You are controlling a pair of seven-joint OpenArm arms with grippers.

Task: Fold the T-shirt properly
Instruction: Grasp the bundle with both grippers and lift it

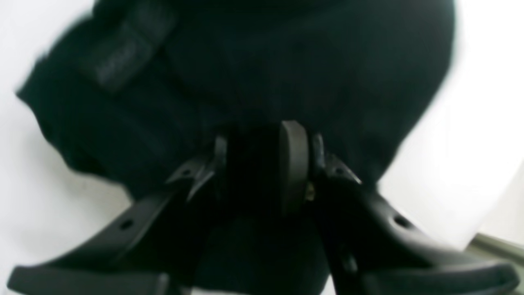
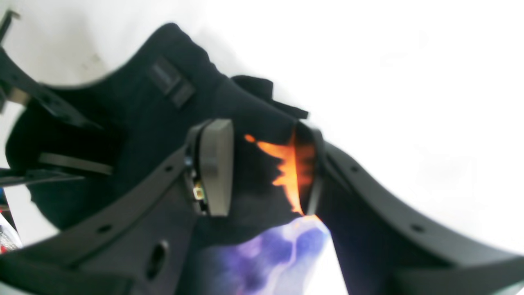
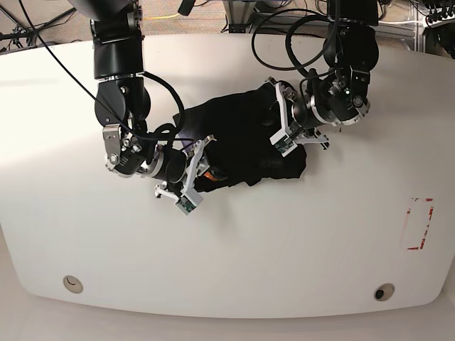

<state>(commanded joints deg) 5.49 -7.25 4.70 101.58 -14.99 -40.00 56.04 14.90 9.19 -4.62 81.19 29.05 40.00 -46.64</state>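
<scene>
The black T-shirt (image 3: 245, 138) lies bunched in the middle of the white table (image 3: 320, 234). My right gripper (image 3: 201, 165) is at its front left edge. In the right wrist view its fingers (image 2: 215, 168) stand open over a part of the T-shirt (image 2: 262, 180) that shows orange and blue-violet print. My left gripper (image 3: 279, 126) is at the shirt's right side. In the left wrist view its fingers (image 1: 294, 164) close on plain black cloth (image 1: 254, 82), blurred. A dark neck label (image 1: 123, 53) shows on the cloth; it also shows in the right wrist view (image 2: 170, 82).
A red-outlined rectangle (image 3: 418, 224) is marked on the table at the right. Two round fittings (image 3: 71, 284) (image 3: 384, 292) sit near the front edge. Cables (image 3: 284, 42) hang behind both arms at the back.
</scene>
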